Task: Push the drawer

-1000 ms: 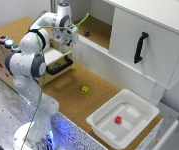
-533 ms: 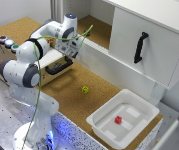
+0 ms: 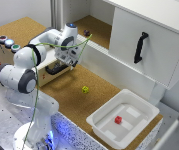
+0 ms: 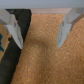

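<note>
The drawer is a small light-wood box with a black bar handle. It sticks out of a wooden case at the exterior view's left. My gripper hangs just past the drawer's front, on its right in the exterior view, well above the cork surface. In the wrist view the gripper is open and empty, with bare cork between its two fingers. A dark shape at the edge of the wrist view may be the handle.
The wooden case carries coloured buttons. A white cabinet door has a vertical black handle. A white tub holds a red cube. A small yellow object lies on the cork, and a dark one lies behind.
The gripper has come down, from above the case to a spot beside the drawer's front. It stays open.
</note>
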Tool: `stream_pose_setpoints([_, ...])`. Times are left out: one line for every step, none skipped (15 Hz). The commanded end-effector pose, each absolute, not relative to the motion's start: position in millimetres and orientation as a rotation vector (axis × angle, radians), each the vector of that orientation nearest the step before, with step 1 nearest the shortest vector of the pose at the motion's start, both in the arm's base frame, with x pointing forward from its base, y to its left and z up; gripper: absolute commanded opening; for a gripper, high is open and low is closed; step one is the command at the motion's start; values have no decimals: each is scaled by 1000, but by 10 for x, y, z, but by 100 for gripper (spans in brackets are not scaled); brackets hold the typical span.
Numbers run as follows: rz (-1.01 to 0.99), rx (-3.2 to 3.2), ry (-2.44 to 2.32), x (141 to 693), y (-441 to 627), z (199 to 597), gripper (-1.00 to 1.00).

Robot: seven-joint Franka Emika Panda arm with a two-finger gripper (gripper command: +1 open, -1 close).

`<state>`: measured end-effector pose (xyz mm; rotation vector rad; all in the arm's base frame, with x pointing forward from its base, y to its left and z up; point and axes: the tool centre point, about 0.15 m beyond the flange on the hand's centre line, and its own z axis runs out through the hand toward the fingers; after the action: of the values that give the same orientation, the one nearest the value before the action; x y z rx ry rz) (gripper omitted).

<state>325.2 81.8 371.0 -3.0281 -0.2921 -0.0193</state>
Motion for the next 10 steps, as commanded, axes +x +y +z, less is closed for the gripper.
stream_pose_setpoints([-197, -2959, -352, 3344, 730, 3547, -100])
stream_pose_setpoints([-193, -2952, -383, 3371, 788, 3502, -100])
stream_pose_setpoints([-168, -2952, -401, 3380, 852, 3431, -100])
stream_pose_setpoints([-146, -2949, -409, 3383, 909, 3361, -100])
stream_pose_setpoints([-133, -2955, -406, 3383, 945, 3319, -100])
stream_pose_setpoints([-128, -2968, -381, 3381, 976, 3283, -100])
stream_pose_setpoints([-127, -2976, -342, 3379, 985, 3269, -100])
stream_pose_setpoints([-136, -2986, -312, 3377, 995, 3271, -100])
stream_pose_setpoints([-135, -2999, -296, 3383, 1014, 3272, -100])
stream_pose_setpoints([-123, -3026, -263, 3380, 1043, 3274, -100])
